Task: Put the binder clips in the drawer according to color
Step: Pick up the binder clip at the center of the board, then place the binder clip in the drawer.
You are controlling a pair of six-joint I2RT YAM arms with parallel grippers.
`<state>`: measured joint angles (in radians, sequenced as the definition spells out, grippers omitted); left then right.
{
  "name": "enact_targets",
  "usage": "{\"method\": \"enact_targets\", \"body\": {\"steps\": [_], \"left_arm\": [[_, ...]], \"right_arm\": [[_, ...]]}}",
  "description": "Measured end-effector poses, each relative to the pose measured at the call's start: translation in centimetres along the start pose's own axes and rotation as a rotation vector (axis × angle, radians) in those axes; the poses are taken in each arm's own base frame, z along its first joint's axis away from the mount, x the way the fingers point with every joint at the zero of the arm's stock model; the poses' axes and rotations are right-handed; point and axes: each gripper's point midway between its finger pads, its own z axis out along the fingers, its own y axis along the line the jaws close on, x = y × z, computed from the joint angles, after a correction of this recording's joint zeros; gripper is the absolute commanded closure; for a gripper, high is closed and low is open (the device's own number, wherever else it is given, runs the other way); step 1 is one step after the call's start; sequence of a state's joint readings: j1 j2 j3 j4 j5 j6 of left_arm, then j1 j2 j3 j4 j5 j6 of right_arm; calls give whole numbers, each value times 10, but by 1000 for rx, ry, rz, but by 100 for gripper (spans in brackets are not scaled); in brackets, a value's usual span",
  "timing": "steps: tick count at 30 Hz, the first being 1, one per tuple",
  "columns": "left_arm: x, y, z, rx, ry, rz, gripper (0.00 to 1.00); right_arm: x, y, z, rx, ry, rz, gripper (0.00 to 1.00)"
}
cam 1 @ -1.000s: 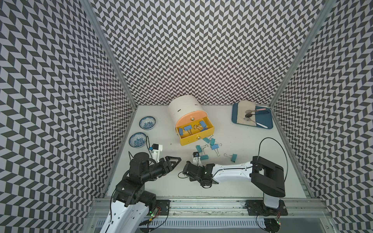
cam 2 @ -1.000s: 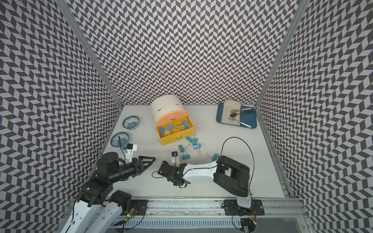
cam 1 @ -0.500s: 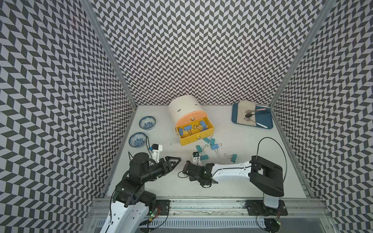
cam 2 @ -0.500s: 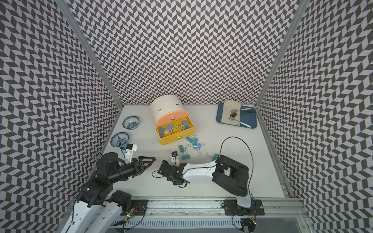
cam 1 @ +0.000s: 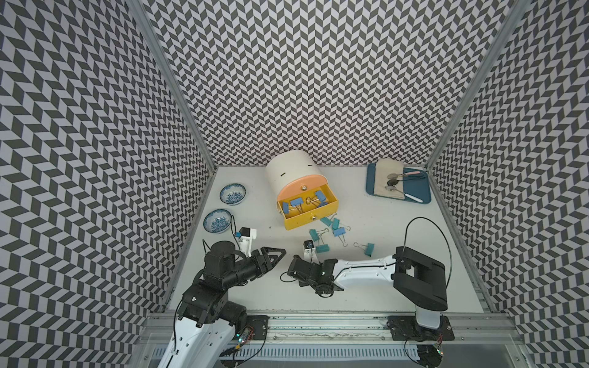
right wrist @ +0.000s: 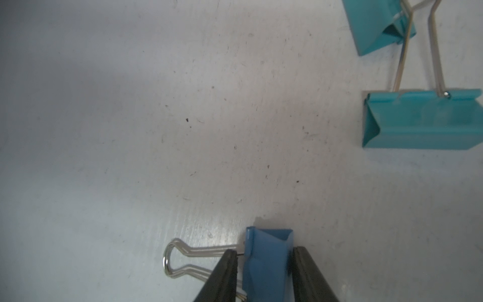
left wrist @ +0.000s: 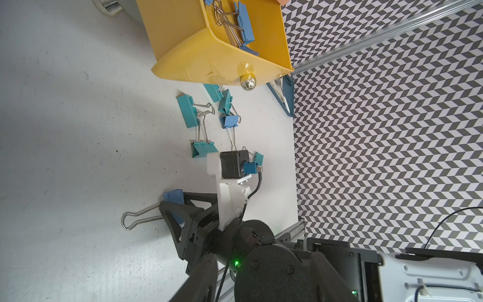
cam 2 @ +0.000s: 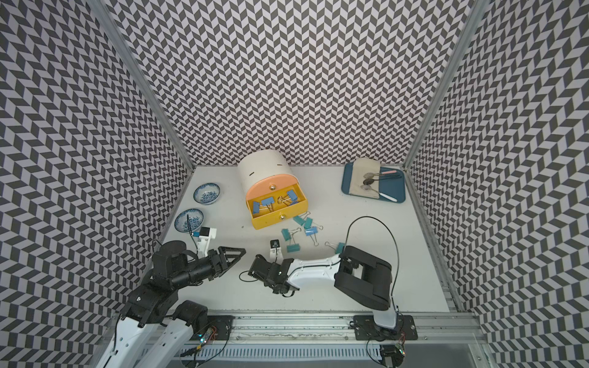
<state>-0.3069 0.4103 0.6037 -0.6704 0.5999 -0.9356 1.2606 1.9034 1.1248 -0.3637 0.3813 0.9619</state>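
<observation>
Watching the right gripper [right wrist: 264,249]: jaws straddle a blue clip [right wrist: 269,239] on the table [right wrist: 156,130], whether biting I can't tell (left gripper [cam 1: 274,256] is no clearer). Squeeze the body squarely, then carry to the yellow drawer [cam 1: 306,220].

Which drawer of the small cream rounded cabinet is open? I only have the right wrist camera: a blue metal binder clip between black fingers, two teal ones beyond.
Observer: The yellow middle drawer of the cream rounded cabinet is pulled out; the salmon-pink drawer above it is shut.
Operator: What is in it?
Observer: Only blue binder clips with silver wire handles show inside.
Operator: Any other blue one loose on the table?
Observer: One loose blue clip lies on the white table in front of that drawer, among five teal clips.
</observation>
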Motion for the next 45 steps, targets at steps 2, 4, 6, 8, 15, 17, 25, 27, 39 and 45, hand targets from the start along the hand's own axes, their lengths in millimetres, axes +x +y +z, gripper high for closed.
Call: {"method": "enact_targets", "body": {"steps": [2, 4, 6, 8, 15, 17, 25, 27, 39, 45], "left_arm": [[0, 0, 0, 1, 0, 0, 40], [0, 0, 0, 1, 0, 0, 40], [0, 0, 0, 1, -1, 1, 40], [0, 0, 0, 2, -1, 1, 40], [-2, -2, 0, 9, -6, 2, 40], [-3, -3, 0, 14, -10, 3, 40], [-8, -9, 2, 34, -24, 2, 40], [-10, -9, 4, 35, -24, 2, 40], [-34, -19, 24, 23, -16, -7, 40], [-56, -42, 29, 64, -44, 28, 40]], "right_arm": [[0, 0, 0, 3, -2, 0, 65], [0, -1, 0, 5, -3, 2, 68], [0, -1, 0, 5, -4, 7, 70], [0, -1, 1, 5, -7, 9, 70], [0, -7, -6, -3, -12, 15, 73], [2, -12, -9, 2, -6, 12, 74], [2, -27, -33, -10, -7, 24, 76], [-5, -28, -46, -30, -23, 34, 76], [-70, -37, -139, -130, -229, 117, 76], [-130, -47, -191, -165, -373, 169, 76]]}}
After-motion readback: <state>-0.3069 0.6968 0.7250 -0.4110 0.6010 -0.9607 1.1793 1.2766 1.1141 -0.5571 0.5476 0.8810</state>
